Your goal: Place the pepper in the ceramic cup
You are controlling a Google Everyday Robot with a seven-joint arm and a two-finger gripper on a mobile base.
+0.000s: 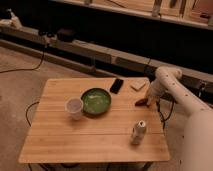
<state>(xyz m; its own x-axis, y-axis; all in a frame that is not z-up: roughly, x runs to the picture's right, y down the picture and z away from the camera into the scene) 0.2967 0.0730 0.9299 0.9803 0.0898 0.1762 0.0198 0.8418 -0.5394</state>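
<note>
The pepper is lying on the wooden table, well to the right of the green bowl and near the table's right edge. The gripper is right at the pepper's outer end, farther from the bowl. Whether it is gripping the pepper cannot be told. The ceramic cup is standing upright just left of the bowl. A silver can is standing to the bowl's front right, and a black phone is lying just behind the bowl.
</note>
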